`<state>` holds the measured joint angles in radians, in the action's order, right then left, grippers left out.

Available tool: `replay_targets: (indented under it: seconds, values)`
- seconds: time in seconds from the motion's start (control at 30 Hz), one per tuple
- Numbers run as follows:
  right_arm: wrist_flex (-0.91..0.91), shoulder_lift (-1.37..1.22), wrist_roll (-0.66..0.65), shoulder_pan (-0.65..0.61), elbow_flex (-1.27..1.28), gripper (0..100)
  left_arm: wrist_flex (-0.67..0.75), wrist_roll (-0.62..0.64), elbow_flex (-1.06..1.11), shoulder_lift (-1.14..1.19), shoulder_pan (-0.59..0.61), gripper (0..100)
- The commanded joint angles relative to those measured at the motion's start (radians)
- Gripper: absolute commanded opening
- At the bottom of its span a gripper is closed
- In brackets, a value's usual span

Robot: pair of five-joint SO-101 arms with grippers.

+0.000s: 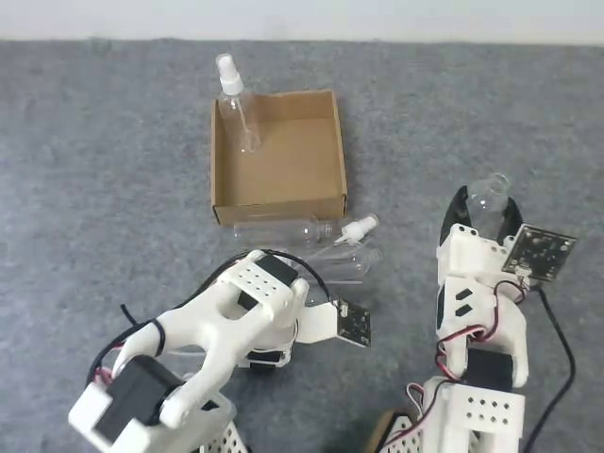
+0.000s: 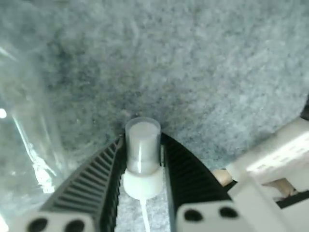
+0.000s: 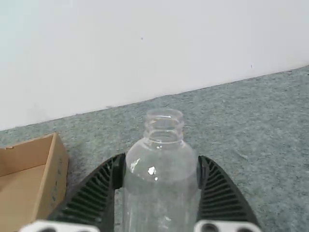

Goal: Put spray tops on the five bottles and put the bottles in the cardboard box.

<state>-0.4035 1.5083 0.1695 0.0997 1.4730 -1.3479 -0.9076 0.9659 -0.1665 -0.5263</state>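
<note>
the right pincer (image 3: pixel 161 170) is clamped on a clear open bottle (image 3: pixel 164 145) with a bare neck, holding it upright over the grey tabletop (image 1: pixel 113 170), off to one side of the cardboard box (image 1: pixel 276 206). the left pincer (image 2: pixel 141 139) is closed on a white spray top (image 2: pixel 143 180), cap end forward and its thin tube pointing back toward the wrist. it sits low, close to a lying bottle (image 1: pixel 283 229) along the front wall of the box and a second lying bottle (image 1: pixel 344 261) beside it. a sprayer (image 1: pixel 361 226) shows at the neck end of that pair, though i cannot tell which one it belongs to. one capped bottle (image 1: pixel 241 113) leans in a far corner of the box.

by my reading the step in hand is bringing the top to the held bottle, and most of the task is not yet done.

the risks i see:
- the tube faces the wrong way for the neck, so the top needs turning over. if the tube misses the narrow opening it could bend or catch on the rim
- the hold on the small round cap looks slight, so pressing down could twist it or pop it loose
- the open bottle is smooth and thin, so a push from above could tilt it or slide it through the jaws
- the left arm rising could nudge the lying bottles and set them rolling
</note>
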Motion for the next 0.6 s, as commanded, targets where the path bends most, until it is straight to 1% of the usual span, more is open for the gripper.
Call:
replay_targets:
  seconds: [0.0,0.07,0.23,0.57]
  values:
    - [0.016,0.013,0.009,-0.016,-0.029,10.0,-0.064,0.015,-0.022,-0.006,0.002,4]
    - [0.016,0.013,0.009,-0.016,-0.029,10.0,-0.084,0.026,-0.035,-0.006,0.005,3]
    - [0.013,0.013,0.009,-0.016,-0.028,10.0,-0.098,0.098,-0.070,-0.006,-0.002,1]
    - [0.021,0.013,0.009,-0.033,-0.018,10.0,-0.299,0.120,-0.252,-0.008,0.008,1]
